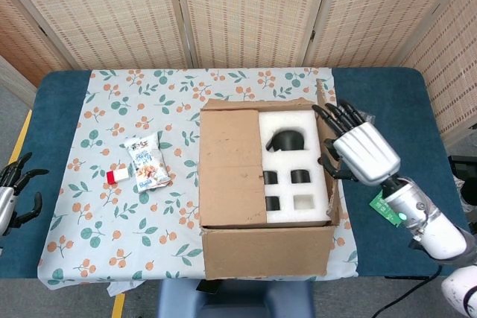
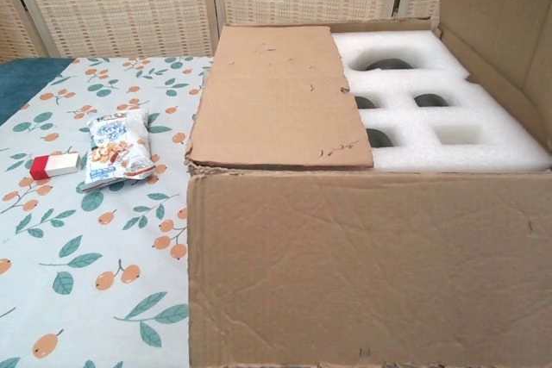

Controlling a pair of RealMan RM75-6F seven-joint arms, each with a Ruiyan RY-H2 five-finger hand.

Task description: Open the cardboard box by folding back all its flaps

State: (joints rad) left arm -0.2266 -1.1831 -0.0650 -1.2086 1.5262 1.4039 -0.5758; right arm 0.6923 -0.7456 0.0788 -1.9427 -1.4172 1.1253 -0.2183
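Woven cane screen panels point(image 1: 246, 13) close off the back, at 12 o'clock; below them the blue surface with its floral-print cloth point(image 1: 112, 206) carries everything.

Large brown cardboard box point(image 1: 264, 247) sits right of centre on the cloth, its front wall near the 6 o'clock edge. Right-hand flap point(image 2: 496, 32) stands roughly upright. Left-hand flap point(image 1: 231, 165) lies flat, covering the left half of the opening. White foam insert with cut-out pockets point(image 1: 294, 165) is exposed in the right half; dark items sit in some pockets, one pocket looks empty.

Right hand point(image 1: 358, 150) is at 3 o'clock of the box, fingers spread, palm side against or just beside the outside of the raised flap; contact cannot be confirmed. It holds nothing. Left hand point(image 1: 11, 191) is at the far 9 o'clock frame edge, well apart from the box, fingers apart, empty.

Judgement: right flap is not yet folded fully back. To finish it, push outward and down toward 3 o'clock along the hinge line, with a flat hand, not fingertips, so the card does not crease. The green card point(image 1: 384, 210) under the wrist lies in that path.

Room: left of the box, open cloth lies between it and the white snack packet point(image 1: 147, 163) and small red-and-white block point(image 1: 117, 176); the left flap may reach the packet.
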